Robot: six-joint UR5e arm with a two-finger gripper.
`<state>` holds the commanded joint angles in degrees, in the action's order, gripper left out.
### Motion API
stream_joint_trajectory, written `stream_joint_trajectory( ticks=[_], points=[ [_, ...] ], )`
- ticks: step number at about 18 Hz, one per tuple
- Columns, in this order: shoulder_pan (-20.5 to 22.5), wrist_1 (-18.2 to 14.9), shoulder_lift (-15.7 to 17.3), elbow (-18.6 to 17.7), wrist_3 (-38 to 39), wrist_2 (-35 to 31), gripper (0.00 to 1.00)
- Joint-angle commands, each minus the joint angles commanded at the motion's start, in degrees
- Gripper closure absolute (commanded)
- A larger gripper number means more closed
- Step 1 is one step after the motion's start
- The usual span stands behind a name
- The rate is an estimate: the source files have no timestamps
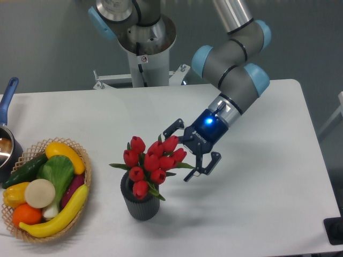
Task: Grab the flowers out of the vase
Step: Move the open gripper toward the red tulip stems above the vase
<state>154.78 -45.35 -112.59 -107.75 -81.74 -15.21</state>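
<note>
The flowers [151,163], a bunch of red tulips with green leaves, stand upright in the vase [141,203], a short dark grey ribbed cylinder near the table's front middle. My gripper [178,154] hangs open at the right side of the blooms, tilted toward them. One finger [169,129] reaches behind the top tulips, the other finger [205,166] sits to their lower right. The fingers are close to the flowers but hold nothing.
A wicker basket [86,176] of vegetables and fruit sits at the front left. A blue-handled pot [7,134] stands at the left edge. The robot's base column [143,53] rises behind the table.
</note>
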Motion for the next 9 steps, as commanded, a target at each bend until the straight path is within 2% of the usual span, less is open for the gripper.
stream_joint_trajectory(
  ticks=[9],
  points=[
    [-1.8, 0.1, -1.8, 1.1, -0.1, 1.5, 0.00]
  ],
)
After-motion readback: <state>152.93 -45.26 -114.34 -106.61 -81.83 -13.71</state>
